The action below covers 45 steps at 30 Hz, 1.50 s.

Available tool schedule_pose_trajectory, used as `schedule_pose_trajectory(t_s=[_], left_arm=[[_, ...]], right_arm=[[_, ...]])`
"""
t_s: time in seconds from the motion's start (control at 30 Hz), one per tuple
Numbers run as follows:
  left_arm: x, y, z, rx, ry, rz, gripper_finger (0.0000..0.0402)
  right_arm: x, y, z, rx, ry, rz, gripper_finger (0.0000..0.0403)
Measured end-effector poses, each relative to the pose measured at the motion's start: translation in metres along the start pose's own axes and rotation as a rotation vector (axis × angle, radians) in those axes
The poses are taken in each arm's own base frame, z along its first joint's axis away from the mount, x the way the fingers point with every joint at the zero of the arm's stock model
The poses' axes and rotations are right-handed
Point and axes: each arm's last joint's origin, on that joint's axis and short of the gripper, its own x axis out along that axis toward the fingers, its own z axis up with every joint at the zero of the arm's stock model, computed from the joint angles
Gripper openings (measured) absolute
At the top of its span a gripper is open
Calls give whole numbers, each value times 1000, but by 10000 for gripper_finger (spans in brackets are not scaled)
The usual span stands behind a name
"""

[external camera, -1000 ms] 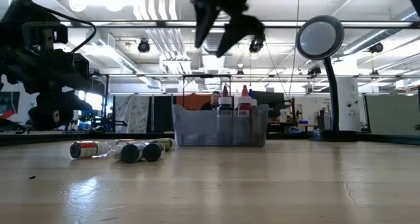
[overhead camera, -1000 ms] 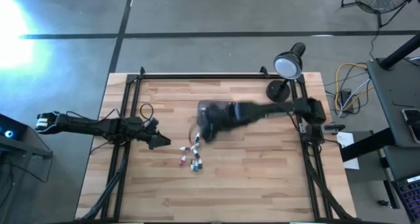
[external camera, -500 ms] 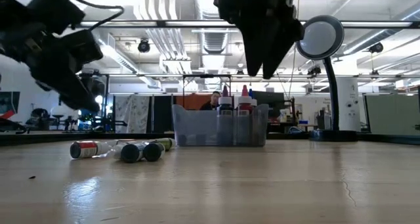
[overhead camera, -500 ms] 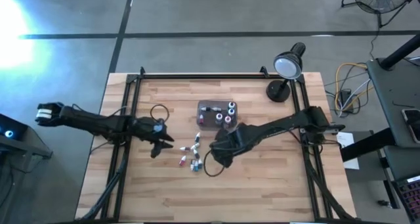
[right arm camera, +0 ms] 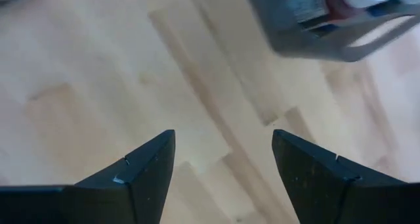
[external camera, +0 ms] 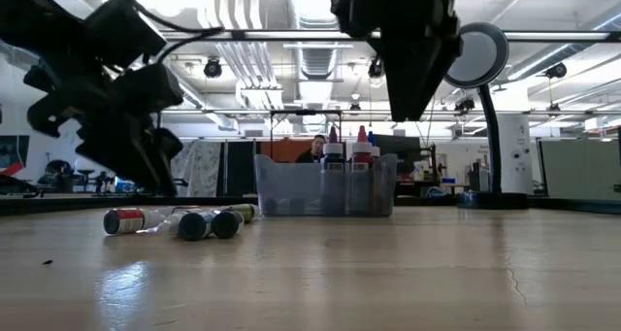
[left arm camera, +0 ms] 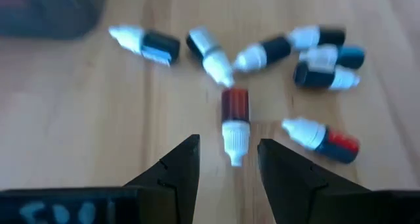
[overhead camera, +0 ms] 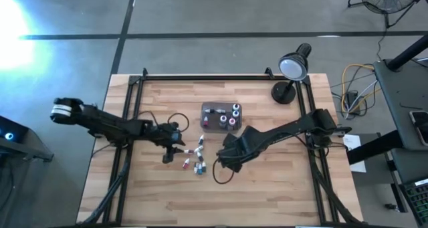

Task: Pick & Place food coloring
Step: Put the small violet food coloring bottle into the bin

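- My left gripper [left arm camera: 226, 159] hangs with its fingers spread and nothing in them, just over the near edge of the loose food coloring bottles [overhead camera: 195, 156] lying on the table [overhead camera: 281, 188]
- A red bottle [left arm camera: 235, 122] lies straight ahead, long axis pointing into the gap, white cap toward me
- My right gripper [right arm camera: 223, 159], also spread and unladen, hovers over bare wood beside the tray [overhead camera: 221, 116], farther from that bottle, so I judge left is nearer

Eight small food-colouring dropper bottles [left arm camera: 235, 122] lie loose on the wooden table [overhead camera: 267, 188] in the left wrist view. Four more bottles [overhead camera: 227, 116] stand capped in the one clear grey rectangular plastic tray [overhead camera: 208, 124]. One black round-headed desk lamp [overhead camera: 292, 67]. Two dark arms over the table.
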Motion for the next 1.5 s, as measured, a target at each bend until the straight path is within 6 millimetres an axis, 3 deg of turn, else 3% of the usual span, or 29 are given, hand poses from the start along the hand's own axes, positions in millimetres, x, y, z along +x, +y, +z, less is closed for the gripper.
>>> schedule_pose_trajectory(t_s=[0.33,0.67,0.87,1.0,1.1,1.3,1.4,1.5], left_arm=[[23,-7,6,30,37,-11,131],[39,-5,-1,28,120,32,128],[35,-5,2,52,170,46,80],[25,-6,8,-12,182,64,39],[14,-6,23,-40,141,118,25],[-17,2,91,26,-79,311,31],[-22,25,124,34,-178,409,32],[-7,60,131,-23,-117,473,40]], right_arm=[[17,-4,-10,-35,45,-63,246],[18,-5,-11,-61,45,-78,235],[13,-11,-11,-84,8,-136,226],[5,-27,-15,-56,-44,-177,220],[-4,-49,-23,42,-84,-204,215],[-26,-97,-48,306,-208,-197,208],[-35,-112,-57,384,-280,-147,208],[-38,-119,-60,422,-335,-94,208]])
